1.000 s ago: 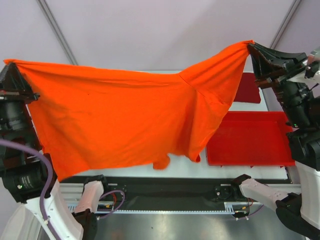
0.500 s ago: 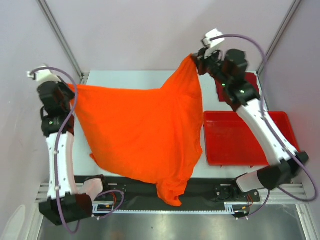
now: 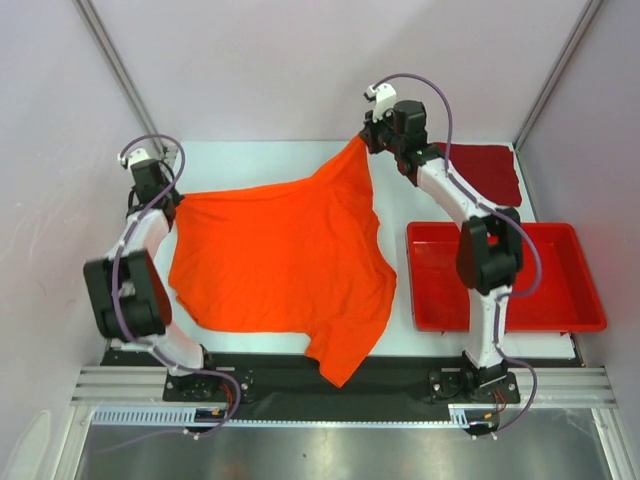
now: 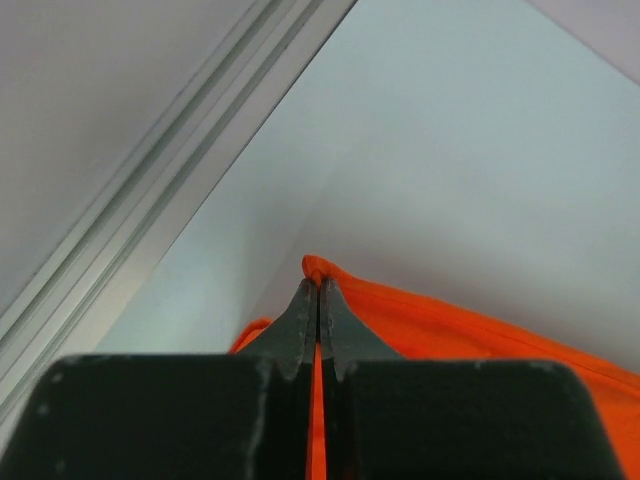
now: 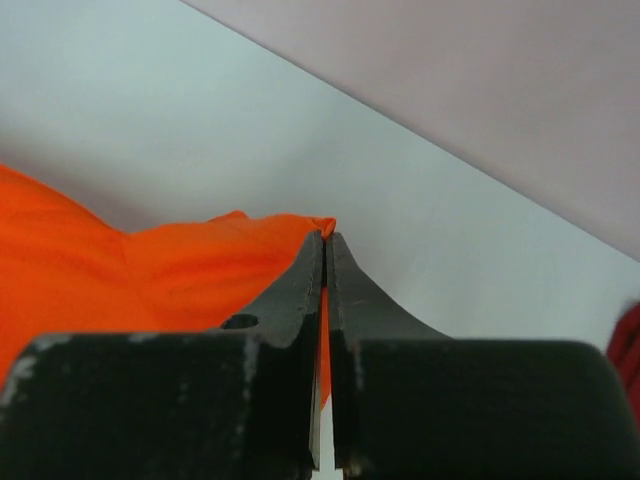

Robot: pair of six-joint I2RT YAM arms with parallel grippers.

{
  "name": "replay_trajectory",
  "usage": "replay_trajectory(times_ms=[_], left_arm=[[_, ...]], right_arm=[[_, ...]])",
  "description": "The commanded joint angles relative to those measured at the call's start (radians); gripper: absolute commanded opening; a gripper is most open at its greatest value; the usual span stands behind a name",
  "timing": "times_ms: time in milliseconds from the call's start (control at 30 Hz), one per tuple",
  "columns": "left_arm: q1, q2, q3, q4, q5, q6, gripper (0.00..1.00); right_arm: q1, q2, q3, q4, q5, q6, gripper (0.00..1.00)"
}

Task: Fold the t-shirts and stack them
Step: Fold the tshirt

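step: spreading the orange t-shirt [image 3: 280, 255] flat on the tabletop [image 3: 260, 160]; my read is that folding has not started.
left tool [image 3: 165, 195]: fingers together, clamped on a shirt corner at the left-far side, low over the tabletop. The wrist view shows cloth pinched right at the tips.
right tool [image 3: 366, 140]: fingers together, clamped on the opposite corner near the far edge. The cloth rises to it in a peak, so that corner looks lifted off the surface.
shirt position: the body lies across the left-centre of the tabletop, and the near-right part droops over the near edge onto the black rail.
dark red t-shirt [image 3: 485, 170]: folded square at the far right, behind the red tray [image 3: 500, 322] and apart from the orange one.
progress: probably one shirt done and the second only being laid out.
next move: likely lower both corners and keep tension so the far edge lands straight, then release.
watch: the overhang needs pulling back onto the tabletop before any fold.
risk: wrinkles around the right-hand peak if it is dropped slack.
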Motion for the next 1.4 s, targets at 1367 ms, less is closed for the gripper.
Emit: replay_trajectory(times_ms=[1367], left_arm=[[0.010, 0.669, 0.809, -0.339, 0.086, -0.094, 0.00]], right_arm=[[0.030, 0.430, 0.615, -0.243, 0.091, 0.113, 0.00]])
